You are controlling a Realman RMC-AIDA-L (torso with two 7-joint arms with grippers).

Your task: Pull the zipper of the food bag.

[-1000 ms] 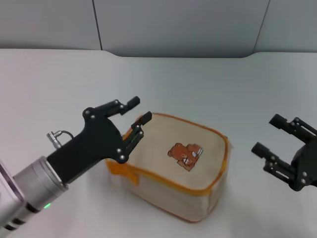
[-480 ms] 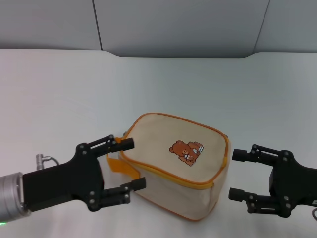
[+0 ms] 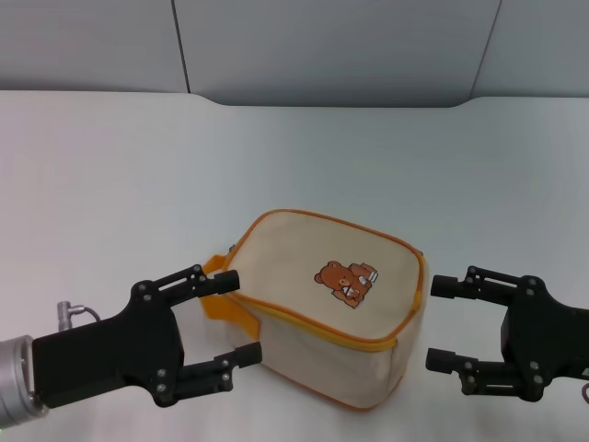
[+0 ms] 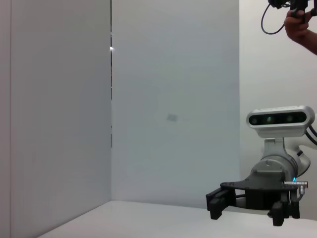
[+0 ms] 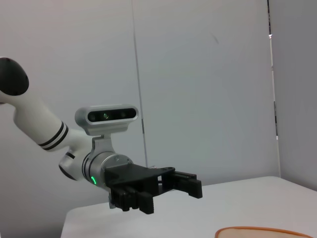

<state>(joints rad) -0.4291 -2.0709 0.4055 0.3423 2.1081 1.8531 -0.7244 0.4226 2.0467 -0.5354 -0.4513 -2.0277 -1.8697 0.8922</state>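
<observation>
The food bag [image 3: 340, 308] is a beige canvas pouch with orange piping and a brown bear patch [image 3: 345, 284]; it lies in the middle of the table. The orange zipper [image 3: 313, 324] runs round its rim; I cannot make out the pull tab. An orange loop handle [image 3: 221, 308] sticks out at its left end. My left gripper [image 3: 235, 315] is open, level with the bag's left end, its fingertips beside the handle. My right gripper [image 3: 444, 322] is open just right of the bag, apart from it. The right wrist view shows the left gripper [image 5: 161, 191] and a sliver of the bag's rim [image 5: 262, 231].
The white table [image 3: 138, 175] stretches around the bag, with a grey wall panel [image 3: 322, 46] behind. The left wrist view shows the right gripper [image 4: 245, 206] and a person's hand [image 4: 302, 25] holding a cable far off.
My left gripper pulled back from the bag's left top corner, came down and now sits low at the left end. My right gripper moved in from the far right to beside the bag.
</observation>
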